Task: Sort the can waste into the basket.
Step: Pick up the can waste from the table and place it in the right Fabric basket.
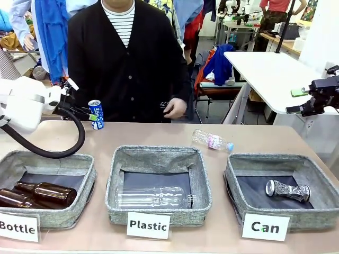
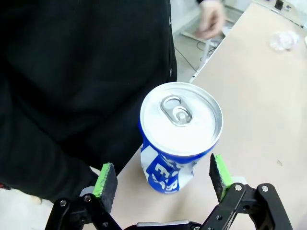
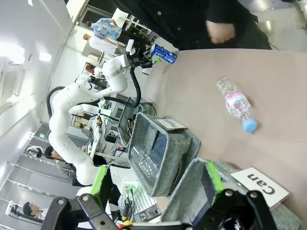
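Note:
A blue can (image 1: 96, 114) with white lettering stands upright at the table's far left edge. My left gripper (image 1: 89, 113) is open around it. In the left wrist view the blue can (image 2: 180, 134) stands between the green pads (image 2: 106, 179), with a gap on each side. A slim silver can (image 1: 287, 190) lies on its side inside the grey basket (image 1: 318, 219) signed "Can" at the front right. My right gripper (image 1: 295, 100) hangs open and empty, high above the table's right end. The right wrist view has that gripper (image 3: 156, 184) over the basket's wall (image 3: 187, 191).
A clear plastic bottle (image 1: 212, 141) lies on the table behind the middle bin. The bin signed "Plastic" (image 1: 159, 217) holds a clear bottle, and the bin signed "Bottle" (image 1: 79, 206) holds brown glass bottles. A person in black stands at the far edge, one hand (image 1: 175, 107) near it.

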